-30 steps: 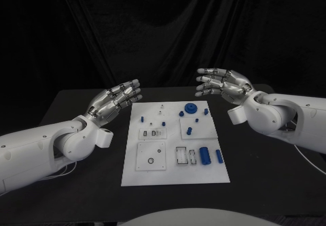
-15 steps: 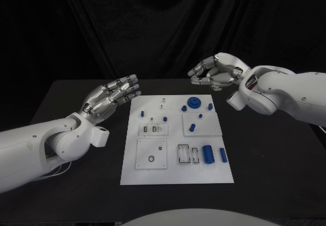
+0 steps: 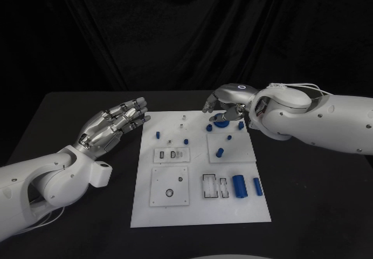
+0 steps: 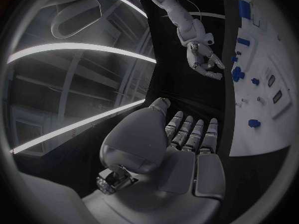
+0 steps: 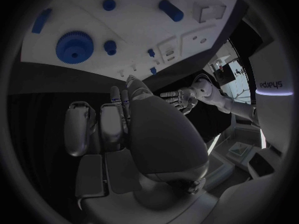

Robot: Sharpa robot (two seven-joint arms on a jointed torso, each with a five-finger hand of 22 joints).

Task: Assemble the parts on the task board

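Observation:
The white task board (image 3: 198, 208) lies in the middle of the black table. A blue gear (image 3: 221, 123) sits near its far edge, with small blue pegs (image 3: 220, 152) around it. Two blue cylinders (image 3: 239, 186) lie at the near right. My right hand (image 3: 226, 104) hovers palm down just above and behind the gear, fingers bent downward, holding nothing. The right wrist view shows the gear (image 5: 74, 45) beyond the right hand (image 5: 124, 129). My left hand (image 3: 114, 126) floats left of the board with flat, spread fingers and an empty palm. The left hand (image 4: 187, 144) also appears in its wrist view.
Bare black table (image 3: 311, 205) surrounds the board on all sides. White recessed blocks (image 3: 170, 186) and a small frame (image 3: 209, 185) stand on the board's near half. A black curtain hangs behind the table.
My right hand has swung in and down from the far right, turning palm down over the gear. The left hand has drawn back slightly, away from the board's far left corner.

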